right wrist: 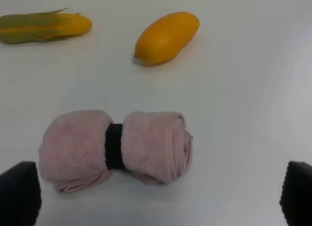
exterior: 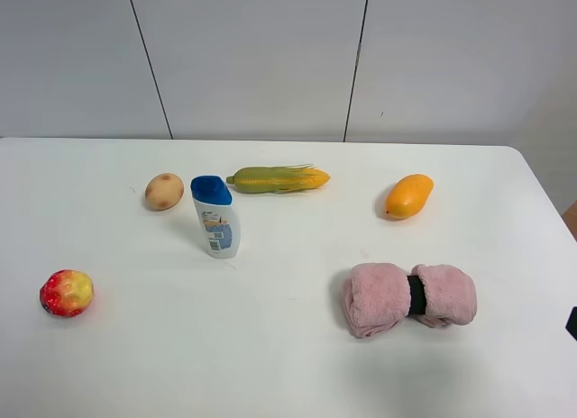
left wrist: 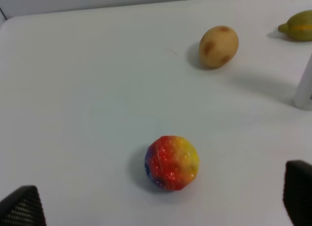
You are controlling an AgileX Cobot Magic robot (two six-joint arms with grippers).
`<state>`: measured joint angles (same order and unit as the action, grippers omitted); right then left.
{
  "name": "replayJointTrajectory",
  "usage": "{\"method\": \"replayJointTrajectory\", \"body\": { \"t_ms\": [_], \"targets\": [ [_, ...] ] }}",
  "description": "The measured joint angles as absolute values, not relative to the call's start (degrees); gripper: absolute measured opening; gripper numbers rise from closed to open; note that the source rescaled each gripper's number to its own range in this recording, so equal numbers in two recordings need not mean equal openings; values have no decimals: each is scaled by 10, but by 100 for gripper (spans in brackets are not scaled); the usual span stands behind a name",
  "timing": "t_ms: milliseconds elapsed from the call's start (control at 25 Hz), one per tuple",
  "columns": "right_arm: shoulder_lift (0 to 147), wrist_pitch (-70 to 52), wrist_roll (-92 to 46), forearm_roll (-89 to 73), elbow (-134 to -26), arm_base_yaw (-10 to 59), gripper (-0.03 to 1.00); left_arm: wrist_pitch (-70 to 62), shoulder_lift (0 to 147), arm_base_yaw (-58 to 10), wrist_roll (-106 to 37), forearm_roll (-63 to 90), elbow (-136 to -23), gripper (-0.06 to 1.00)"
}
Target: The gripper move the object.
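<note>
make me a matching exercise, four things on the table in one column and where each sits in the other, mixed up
Things:
1. bumpy ball
2. mango
3. pink towel roll
4. shampoo bottle

Places, as the high camera sees them:
a. far right, beyond the towel roll
b. standing upright just right of the potato
c. alone near the table's left edge
d. near right, bound by a black band

Pairs: 1-c, 2-a, 3-d, 4-b
</note>
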<state>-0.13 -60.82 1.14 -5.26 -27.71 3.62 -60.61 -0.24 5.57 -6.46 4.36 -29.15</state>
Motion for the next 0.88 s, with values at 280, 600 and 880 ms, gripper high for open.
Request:
{"method": "replayJointTrajectory", "body": {
  "t_ms": [280, 600, 880],
  "targets": [
    [-1, -608, 11, -53, -277, 36, 100, -606, -2, 56, -65, 42, -292, 100],
    [-1, -608, 11, -53, -277, 36, 100, -606, -2, 56, -56, 39, -292, 100],
    [-1, -608, 11, -53, -277, 36, 100, -606, -2, 56, -56, 39, -292, 100]
  ]
}}
